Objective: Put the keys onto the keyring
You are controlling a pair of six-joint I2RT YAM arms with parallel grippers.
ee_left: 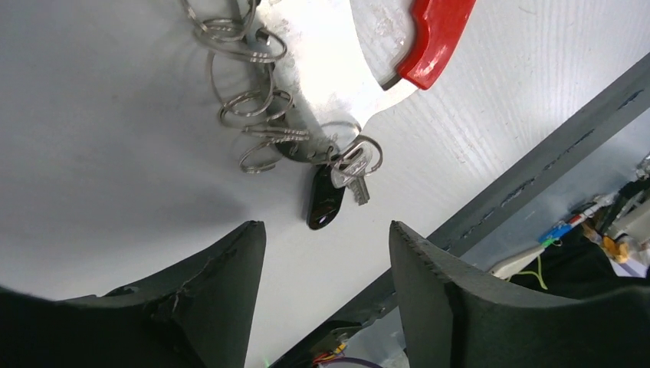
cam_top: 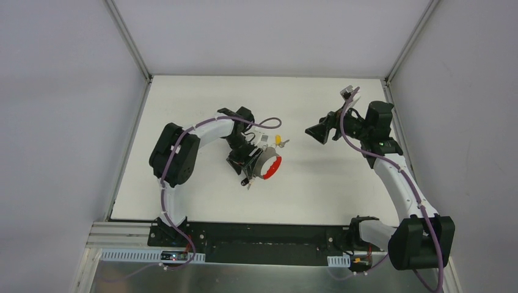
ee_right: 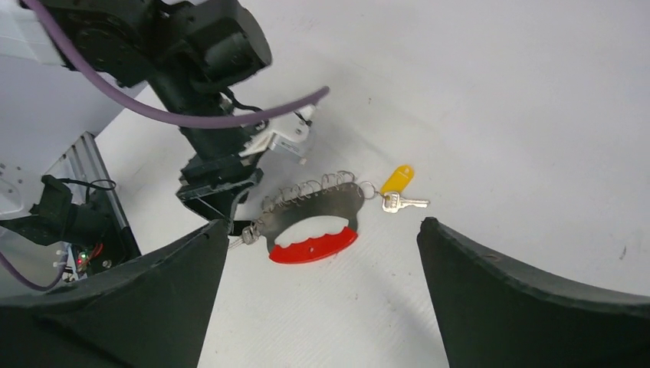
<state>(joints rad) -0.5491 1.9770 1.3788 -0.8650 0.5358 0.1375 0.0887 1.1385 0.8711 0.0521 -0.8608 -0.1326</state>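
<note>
The keys lie on the white table: a row of silver rings (ee_left: 245, 107) along a curved grey strap with a red edge (ee_right: 314, 238), and a yellow tag (ee_right: 397, 180) beside a silver key (ee_right: 404, 202) at one end. At the other end a small silver key (ee_left: 352, 167) lies against a glossy black tag. My left gripper (ee_left: 326, 230) hovers just short of the black tag, open, nothing between its fingers. My right gripper (cam_top: 314, 133) hangs open to the right of the bunch (cam_top: 269, 162), well apart from it.
The table's near edge, a grey metal rail (ee_left: 536, 165), runs close behind the black tag, with cables and parts beyond it. The left arm's black wrist and purple cable (ee_right: 207, 46) stand over the strap's left end. White walls enclose the table.
</note>
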